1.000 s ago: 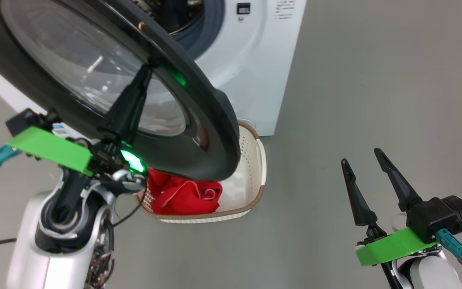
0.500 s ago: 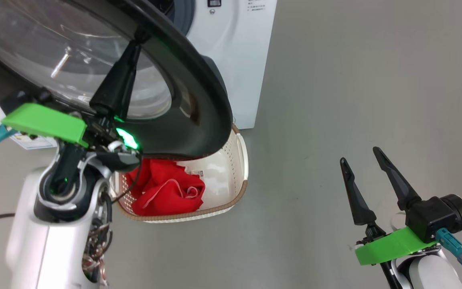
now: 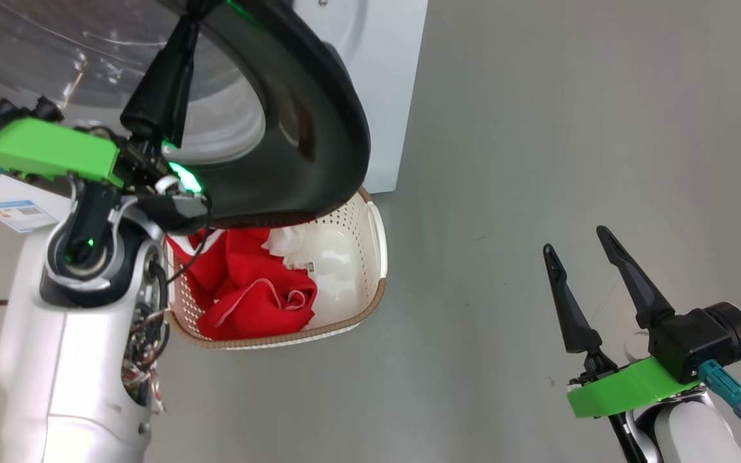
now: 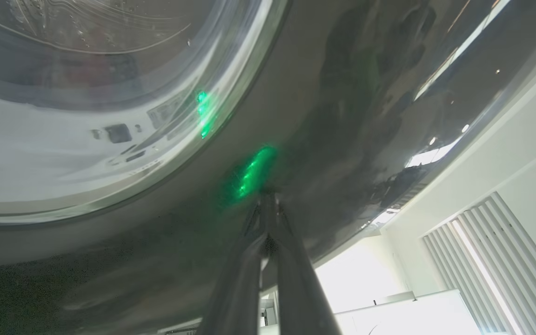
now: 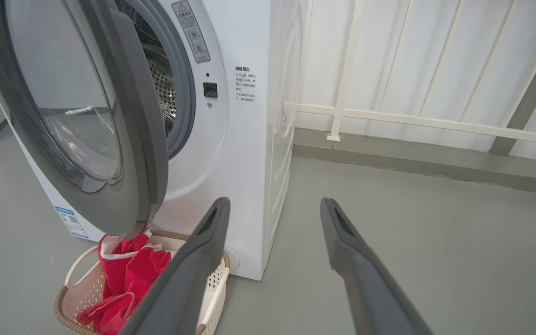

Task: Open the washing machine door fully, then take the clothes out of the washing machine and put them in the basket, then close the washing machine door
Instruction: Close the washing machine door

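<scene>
At 8 o'clock in the head view rises the pale left forearm [image 3: 55,386]. From it the left gripper [image 3: 184,38] points toward 12 o'clock, its two dark fingers pinched together with nothing between them. The left wrist view shows their tips touching the glossy black rim of the washing machine door [image 3: 325,116] (a green glow [image 4: 251,172] reflects off the rim just beside them). A blue sticker [image 3: 13,209] sits on the machine's lower corner, at 9 o'clock in the head view.

The door stands swung partway out from the washing machine [image 3: 393,96]. In the right wrist view the perforated drum [image 5: 163,88] and the grey rubber ring [image 5: 186,107] show behind the door's edge.

At 6 o'clock from the door's lower edge the basket [image 3: 380,292] stands on the grey floor [image 3: 538,128], just beside the machine's front. The clothes [image 3: 248,289], red with white trim, lie bunched inside it toward its 9 o'clock side. A paper label [image 3: 303,265] shows on the basket's bottom at their 1 o'clock.

Well apart, at 4 o'clock in the head view, the right gripper [image 3: 574,239] hangs over bare floor, fingers spread wide and empty, pointing toward 12 o'clock
</scene>
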Tool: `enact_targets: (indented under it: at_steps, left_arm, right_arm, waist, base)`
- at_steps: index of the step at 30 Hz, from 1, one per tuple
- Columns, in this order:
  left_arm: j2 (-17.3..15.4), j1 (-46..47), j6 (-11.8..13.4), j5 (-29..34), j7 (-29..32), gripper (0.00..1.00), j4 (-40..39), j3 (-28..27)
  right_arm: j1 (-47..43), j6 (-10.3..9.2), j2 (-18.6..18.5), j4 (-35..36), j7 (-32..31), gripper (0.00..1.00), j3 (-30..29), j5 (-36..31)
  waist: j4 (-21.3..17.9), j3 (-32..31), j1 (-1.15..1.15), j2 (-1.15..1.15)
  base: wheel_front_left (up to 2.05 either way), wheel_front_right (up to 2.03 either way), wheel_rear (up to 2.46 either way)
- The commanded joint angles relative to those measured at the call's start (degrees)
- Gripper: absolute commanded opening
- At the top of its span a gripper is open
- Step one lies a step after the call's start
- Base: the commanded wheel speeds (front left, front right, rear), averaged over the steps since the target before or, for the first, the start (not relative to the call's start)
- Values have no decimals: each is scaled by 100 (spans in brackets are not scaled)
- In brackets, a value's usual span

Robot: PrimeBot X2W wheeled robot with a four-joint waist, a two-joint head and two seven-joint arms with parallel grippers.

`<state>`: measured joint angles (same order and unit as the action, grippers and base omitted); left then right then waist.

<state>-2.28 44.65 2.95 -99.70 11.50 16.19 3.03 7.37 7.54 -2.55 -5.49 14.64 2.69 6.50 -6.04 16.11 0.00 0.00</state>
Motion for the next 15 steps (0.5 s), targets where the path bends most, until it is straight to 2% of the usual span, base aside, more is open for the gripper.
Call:
enact_targets:
  at_steps: [1, 15]
  left_arm:
    - [-147, 244, -79, 90, -23, 0, -82, -151]
    - [-189, 808, -260, 221, -92, 0, 450, -170]
  right_arm:
    - [166, -5, -32, 151, 36, 100, 140, 13]
    - [280, -5, -32, 193, 36, 100, 143, 35]
  waist:
    - [-29, 38, 0, 0]
    - [-181, 279, 0, 0]
  base:
    - [0, 0, 0]
    - [0, 0, 0]
